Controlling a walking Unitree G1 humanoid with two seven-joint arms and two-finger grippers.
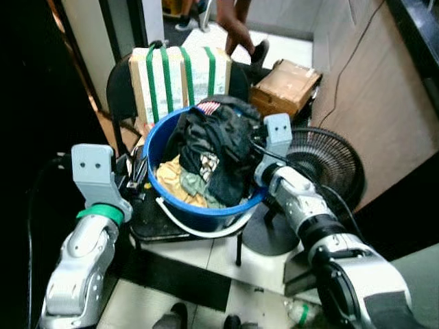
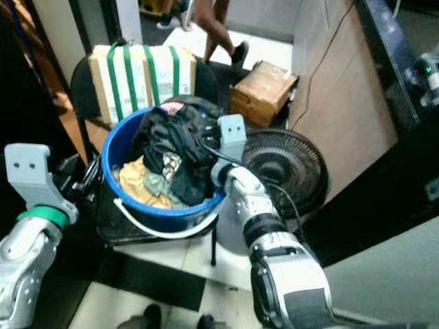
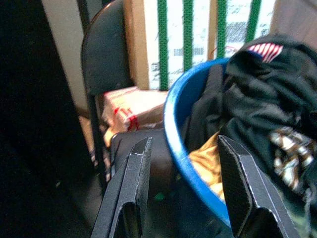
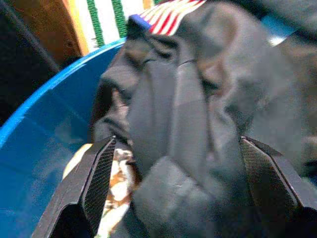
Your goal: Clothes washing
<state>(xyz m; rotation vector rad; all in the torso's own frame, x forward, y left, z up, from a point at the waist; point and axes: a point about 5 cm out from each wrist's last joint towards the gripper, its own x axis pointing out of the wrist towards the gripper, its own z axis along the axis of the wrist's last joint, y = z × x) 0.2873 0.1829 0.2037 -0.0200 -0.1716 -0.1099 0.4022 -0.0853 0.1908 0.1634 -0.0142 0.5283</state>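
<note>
While the blue basin (image 1: 180, 205) sits on the chair (image 1: 147, 223), we see our right gripper (image 4: 176, 193) at its right rim, fingers apart around dark clothes (image 1: 219, 147); left gripper (image 3: 185, 191) open beside its left rim.

Silver arms (image 1: 82, 260), green wrist ring (image 1: 100, 212), black jaws.

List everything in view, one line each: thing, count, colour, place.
Basin: 1, blue, on the black chair seat.
Dark garment: 1, black, heaped in the basin.
Yellow cloth: 1, yellow, low in the basin.
Strapped box: 1, pale with green straps, behind the basin.
Cardboard box: 1, brown, right of the strapped box.
Fan: 1, black, right of the basin.
Left tool: 1, black, open, beside the basin.
Right tool: 1, black, open around the dark garment.
</note>
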